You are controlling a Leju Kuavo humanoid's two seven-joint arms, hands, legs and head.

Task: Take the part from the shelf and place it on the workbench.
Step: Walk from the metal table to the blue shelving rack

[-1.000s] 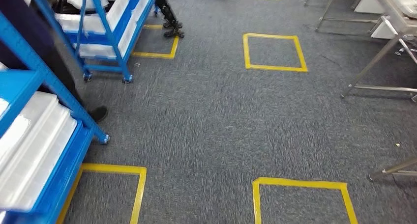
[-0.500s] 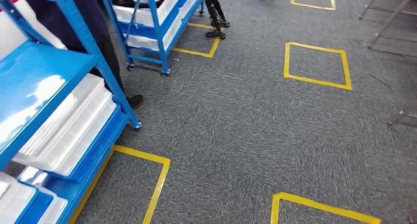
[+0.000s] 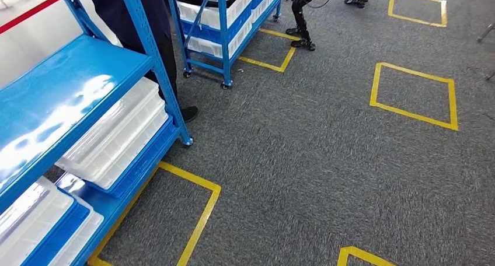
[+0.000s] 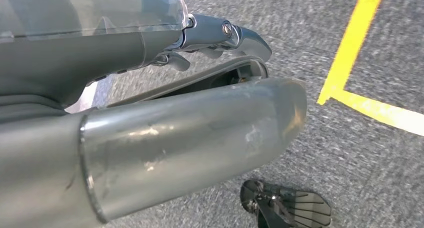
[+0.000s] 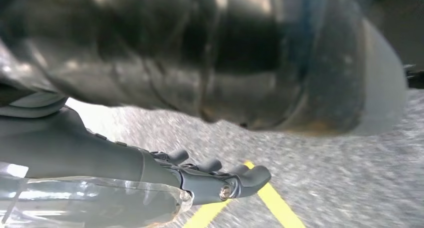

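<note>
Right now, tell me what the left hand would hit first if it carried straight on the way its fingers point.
Likely just the grey carpet: the left hand hangs empty, fingers aimed at floor near the yellow tape line. Depth is hard to judge.

Head camera looks forward and steeply down from high up, over the blue shelf (image 3: pixel 76 97) and grey carpet (image 3: pixel 327 155). Both wrist cameras sit close behind their hands, facing the same carpet and yellow tape (image 4: pixel 350 48).
</note>
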